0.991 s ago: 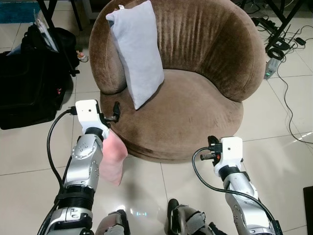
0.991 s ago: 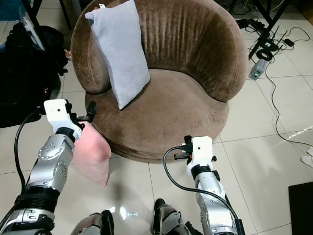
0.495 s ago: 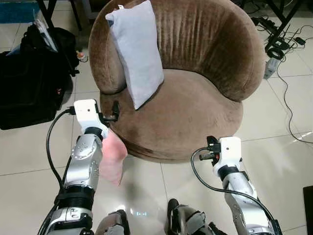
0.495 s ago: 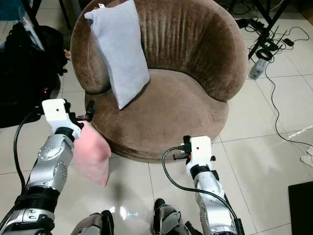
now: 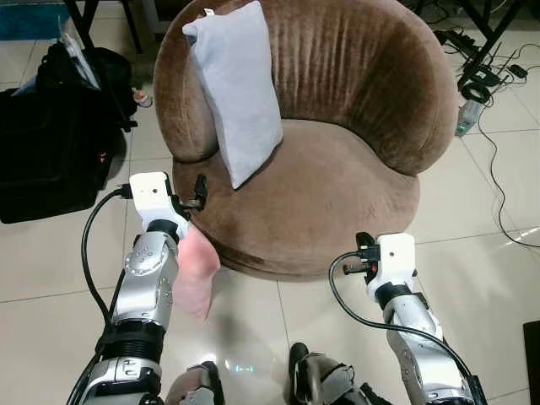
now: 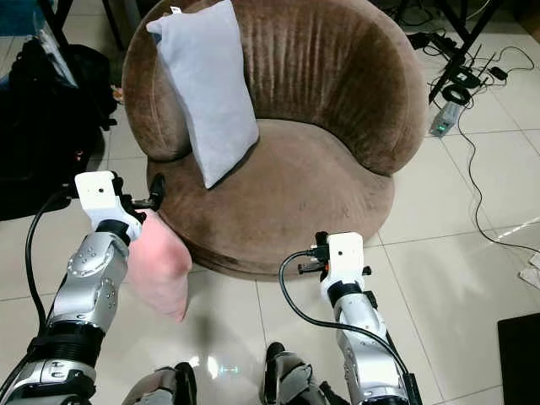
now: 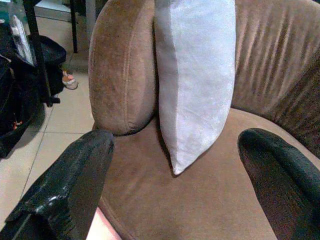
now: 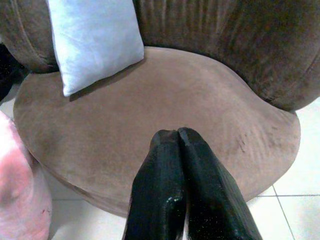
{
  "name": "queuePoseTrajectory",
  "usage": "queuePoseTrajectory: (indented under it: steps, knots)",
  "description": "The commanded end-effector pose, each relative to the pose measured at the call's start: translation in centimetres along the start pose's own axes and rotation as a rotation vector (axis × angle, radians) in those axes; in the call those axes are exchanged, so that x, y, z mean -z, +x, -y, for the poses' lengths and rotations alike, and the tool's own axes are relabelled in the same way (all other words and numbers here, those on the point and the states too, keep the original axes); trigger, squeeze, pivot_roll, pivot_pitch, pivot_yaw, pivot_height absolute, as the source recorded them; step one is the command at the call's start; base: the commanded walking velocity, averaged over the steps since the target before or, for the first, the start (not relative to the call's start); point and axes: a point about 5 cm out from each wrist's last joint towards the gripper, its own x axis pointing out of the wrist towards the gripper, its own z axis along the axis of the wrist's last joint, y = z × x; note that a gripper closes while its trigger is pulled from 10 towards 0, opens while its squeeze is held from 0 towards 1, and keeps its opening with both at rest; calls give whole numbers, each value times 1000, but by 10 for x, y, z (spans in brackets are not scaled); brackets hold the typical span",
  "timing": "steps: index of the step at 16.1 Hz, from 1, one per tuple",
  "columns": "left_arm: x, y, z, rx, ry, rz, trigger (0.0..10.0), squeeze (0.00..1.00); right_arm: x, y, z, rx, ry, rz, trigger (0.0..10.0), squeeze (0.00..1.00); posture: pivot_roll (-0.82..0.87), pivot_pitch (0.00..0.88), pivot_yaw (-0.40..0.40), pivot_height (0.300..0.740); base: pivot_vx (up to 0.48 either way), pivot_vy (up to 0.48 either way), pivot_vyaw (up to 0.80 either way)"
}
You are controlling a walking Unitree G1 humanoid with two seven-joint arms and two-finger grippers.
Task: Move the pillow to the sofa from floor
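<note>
1. Here the floor [image 5: 51, 270] is pale glossy tile with thin grout lines; a light glares off it at the bottom centre of the head views.
2. A round brown sofa [image 5: 337, 169] with a ribbed back takes up the upper middle of the frame.
3. A grey pillow [image 5: 240, 93] stands tilted on the seat, leaning against the sofa's left arm.
4. A black bag [image 5: 51, 143] sits on the floor at the upper left, beside dark furniture legs.
5. Cables [image 5: 498, 76] and a small adapter lie on the tiles at the upper right.
6. No brand, label or writing can be read anywhere.
7. The pink pillow [image 5: 196, 274] rests at lower left, just beside the sofa's front edge and against the left forearm; its lower corner is on the floor.
8. The left claw [image 7: 175, 190] is spread wide in its wrist view, aimed at the seat and grey pillow, with a sliver of pink at its base; whether it grips the pink pillow cannot be told.
9. The right claw [image 8: 177, 145] is closed, fingers pressed together and empty, held before the sofa's front at lower right.
</note>
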Motion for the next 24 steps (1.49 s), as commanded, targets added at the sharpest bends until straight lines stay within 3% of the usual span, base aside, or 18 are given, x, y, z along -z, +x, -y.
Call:
queuePoseTrajectory:
  steps: [1, 24]
  knots:
    - [8, -3, 1, -3, 6, -27, 10000, 0, 9, -4, 4, 7, -12, -48, 10000, 0, -113, 246, -77, 740, 0, 0, 0]
    - [11, -8, -1, -5, 21, -24, 10000, 0, 10, -3, 1, 3, -13, -56, 10000, 0, -104, 254, -70, 740, 0, 0, 0]
